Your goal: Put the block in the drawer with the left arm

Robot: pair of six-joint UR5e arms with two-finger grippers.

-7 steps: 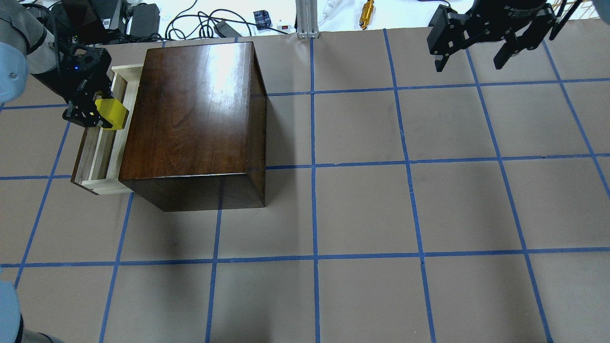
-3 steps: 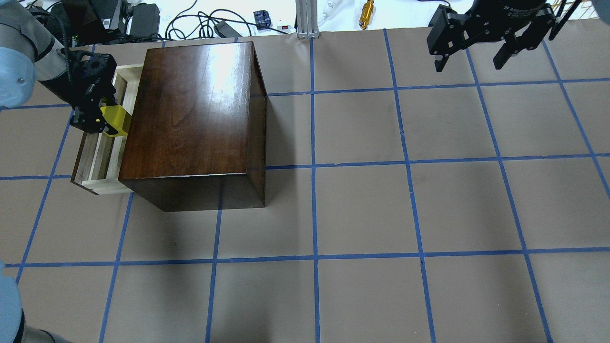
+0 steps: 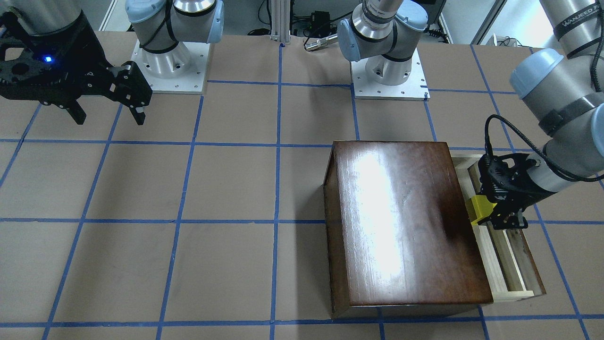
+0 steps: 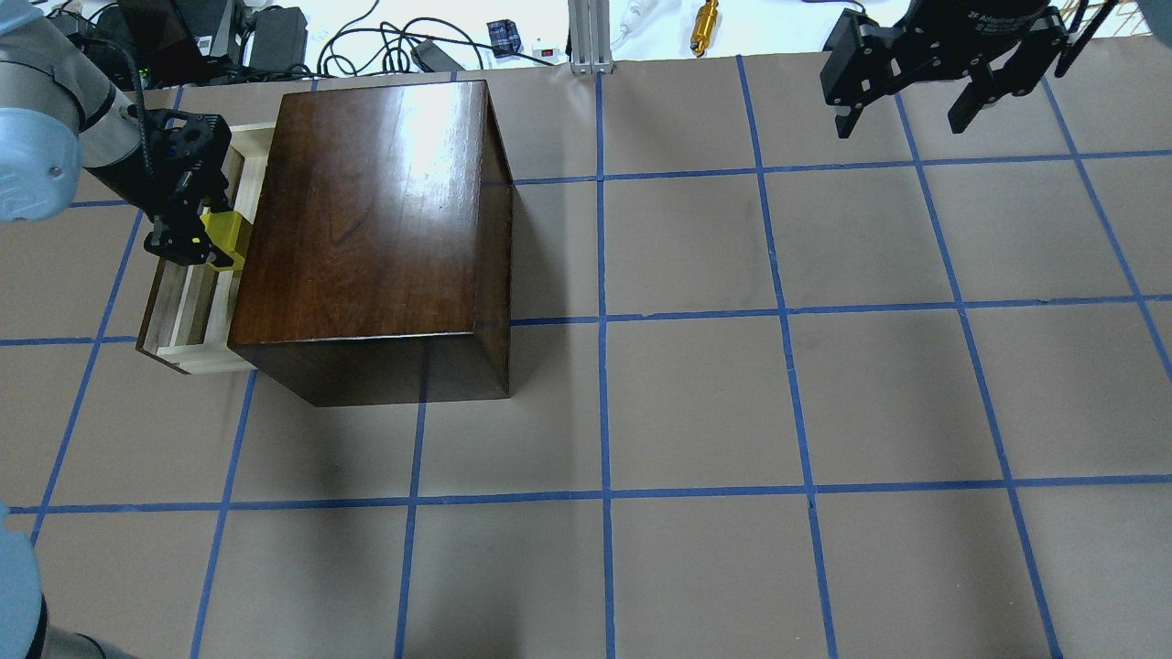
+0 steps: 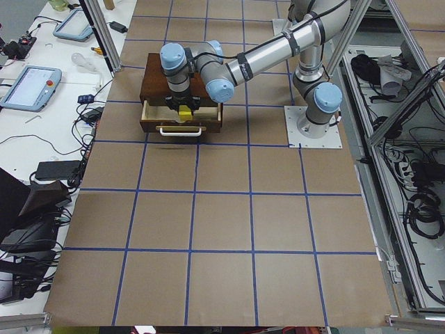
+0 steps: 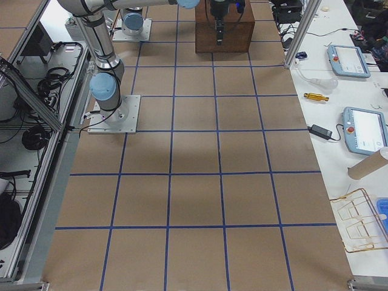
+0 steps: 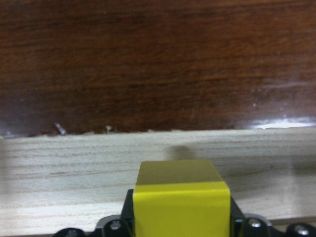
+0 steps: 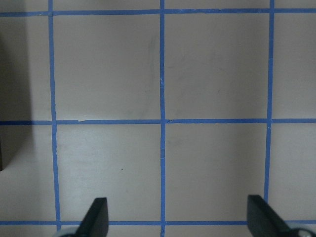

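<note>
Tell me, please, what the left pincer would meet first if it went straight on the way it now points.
Probably the pale wood of the drawer: the left pincer points down into it, and the block it grips would touch first. Depth is unclear.

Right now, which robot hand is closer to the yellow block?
Left. The left gripper grips the block at the open drawer; the right gripper hangs open far across the table, nowhere near it.
</note>
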